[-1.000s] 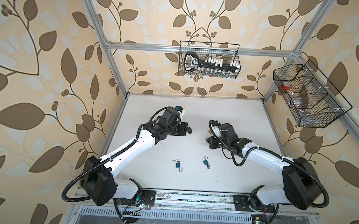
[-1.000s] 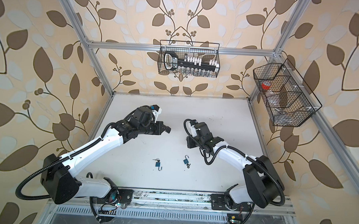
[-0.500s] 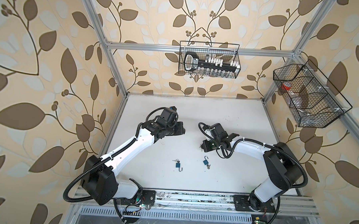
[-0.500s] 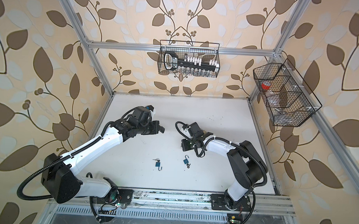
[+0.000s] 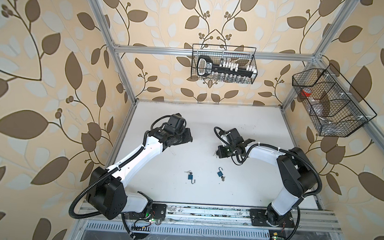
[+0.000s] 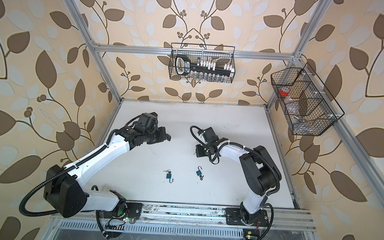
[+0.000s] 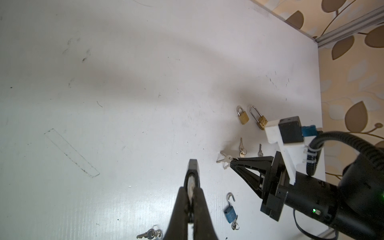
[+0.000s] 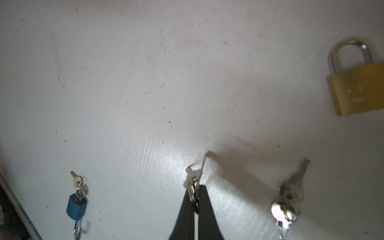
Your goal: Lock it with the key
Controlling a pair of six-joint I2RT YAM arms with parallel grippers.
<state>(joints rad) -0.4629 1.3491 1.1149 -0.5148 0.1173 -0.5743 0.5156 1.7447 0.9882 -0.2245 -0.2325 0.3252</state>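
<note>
Nearest the front rail, the left blue padlock [image 5: 190, 176] and the right blue padlock [image 5: 220, 174] lie on the white table [image 5: 208, 125], shackles open, keys at each. Further in, the right gripper [image 8: 197, 187] pinches the ring of a bunch of silver keys [image 8: 194, 176], low over the table. Well to its left, the left gripper [image 7: 192, 164] holds a dark padlock. Beyond lie loose keys [image 7: 241, 147], then a brass padlock [image 7: 243, 118] and a long-shackled brass padlock [image 7: 260, 120]. A wire basket [image 5: 224, 64] hangs on the back wall.

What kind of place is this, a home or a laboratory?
Most likely a laboratory robot cell, not a home: two robot arms are bolted to a rail beside a white table, an aluminium frame stands against wallpapered walls, and a wire basket hangs from that frame.
</note>
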